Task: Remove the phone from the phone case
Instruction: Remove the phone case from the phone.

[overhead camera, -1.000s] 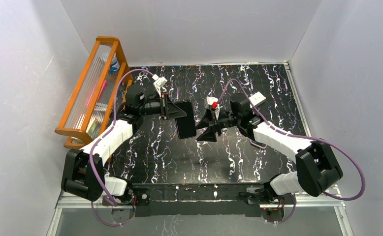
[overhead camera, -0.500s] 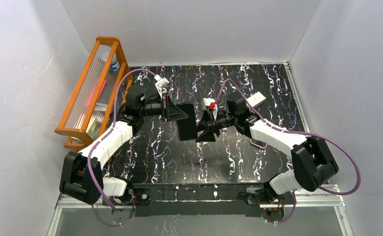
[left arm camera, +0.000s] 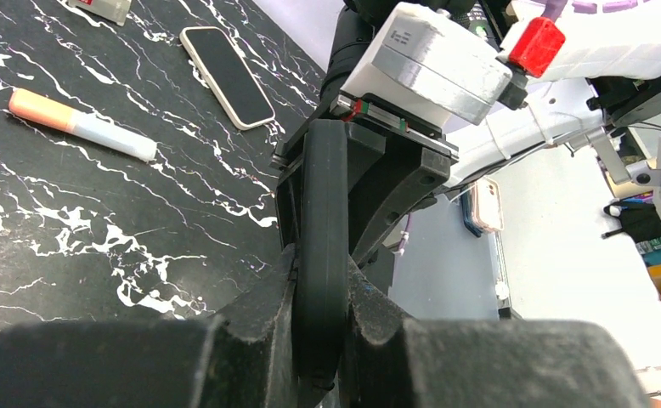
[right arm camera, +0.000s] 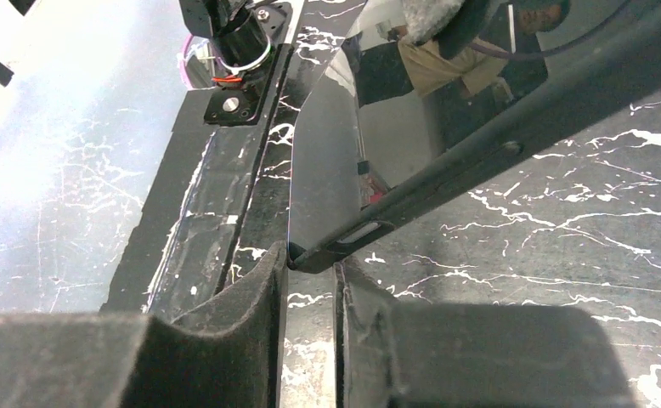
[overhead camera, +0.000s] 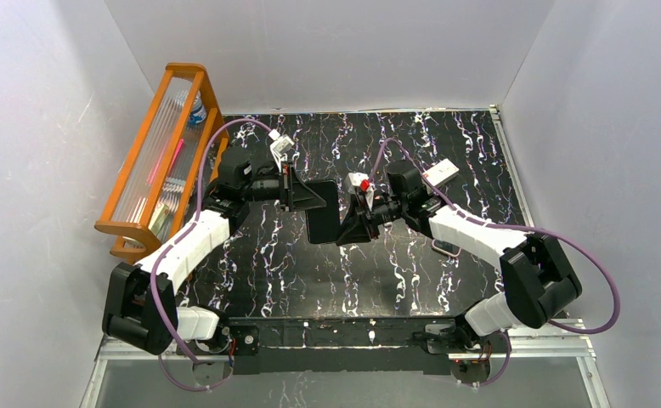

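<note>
- You have one phone (overhead camera: 321, 224), still in its black phone case (left arm camera: 323, 212), held in the air over the middle of the table (overhead camera: 395, 280).
- Both grippers are on it. The left gripper (overhead camera: 313, 201) is clamped on its far end, and the right gripper (overhead camera: 350, 228) is pinched onto its right edge.
- Below lie one spare handset (left arm camera: 226, 76) and one marker (left arm camera: 81, 126), well apart from the grip.
- One orange rack (overhead camera: 153, 161) stands at the table's left edge.
</note>
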`<control>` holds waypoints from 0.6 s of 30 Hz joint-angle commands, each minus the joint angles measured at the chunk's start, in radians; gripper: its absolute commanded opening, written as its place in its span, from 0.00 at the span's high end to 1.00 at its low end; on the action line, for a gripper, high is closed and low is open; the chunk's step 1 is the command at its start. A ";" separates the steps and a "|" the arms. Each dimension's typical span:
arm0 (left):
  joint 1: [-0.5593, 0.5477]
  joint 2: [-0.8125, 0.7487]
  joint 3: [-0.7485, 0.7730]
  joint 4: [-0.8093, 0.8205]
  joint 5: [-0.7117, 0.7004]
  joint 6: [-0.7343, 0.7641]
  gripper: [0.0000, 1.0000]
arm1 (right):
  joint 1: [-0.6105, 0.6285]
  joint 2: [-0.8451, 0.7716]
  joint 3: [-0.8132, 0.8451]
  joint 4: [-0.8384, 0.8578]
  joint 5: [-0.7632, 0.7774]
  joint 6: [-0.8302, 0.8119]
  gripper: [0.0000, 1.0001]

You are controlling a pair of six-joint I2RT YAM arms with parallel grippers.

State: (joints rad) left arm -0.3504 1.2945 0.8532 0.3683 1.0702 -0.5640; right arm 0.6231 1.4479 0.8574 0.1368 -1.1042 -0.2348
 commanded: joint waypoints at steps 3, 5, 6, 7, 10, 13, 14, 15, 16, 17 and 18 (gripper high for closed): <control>-0.004 -0.031 0.078 0.019 -0.002 -0.100 1.00 | 0.038 0.001 0.050 -0.015 -0.026 -0.190 0.95; -0.004 -0.020 0.090 0.019 -0.008 -0.126 1.00 | 0.054 0.003 0.059 -0.033 0.004 -0.231 0.99; -0.004 -0.017 0.095 0.020 -0.009 -0.135 1.00 | 0.063 0.004 0.063 -0.040 0.021 -0.244 0.99; -0.005 -0.018 0.096 0.020 -0.012 -0.143 1.00 | 0.068 0.003 0.068 -0.047 0.036 -0.265 0.99; -0.004 -0.021 0.097 0.019 -0.021 -0.159 1.00 | 0.084 0.003 0.080 -0.072 0.069 -0.314 0.99; -0.004 -0.026 0.095 0.023 -0.021 -0.178 1.00 | 0.096 0.002 0.089 -0.076 0.111 -0.347 0.99; -0.005 -0.031 0.093 0.027 -0.020 -0.182 1.00 | 0.096 0.000 0.089 -0.066 0.125 -0.349 0.99; -0.007 -0.037 0.087 0.034 -0.019 -0.186 1.00 | 0.097 -0.002 0.088 -0.054 0.138 -0.348 0.99; -0.008 -0.043 0.080 0.038 -0.018 -0.190 1.00 | 0.096 -0.005 0.084 -0.038 0.153 -0.346 0.99; -0.010 -0.051 0.074 0.040 -0.015 -0.192 1.00 | 0.096 -0.010 0.078 -0.012 0.173 -0.336 0.99; -0.010 -0.058 0.069 0.041 -0.013 -0.194 1.00 | 0.096 -0.017 0.062 0.027 0.197 -0.316 0.99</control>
State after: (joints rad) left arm -0.3504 1.2949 0.8833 0.3508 1.0683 -0.6647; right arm 0.6994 1.4483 0.9073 0.0574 -1.0111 -0.5041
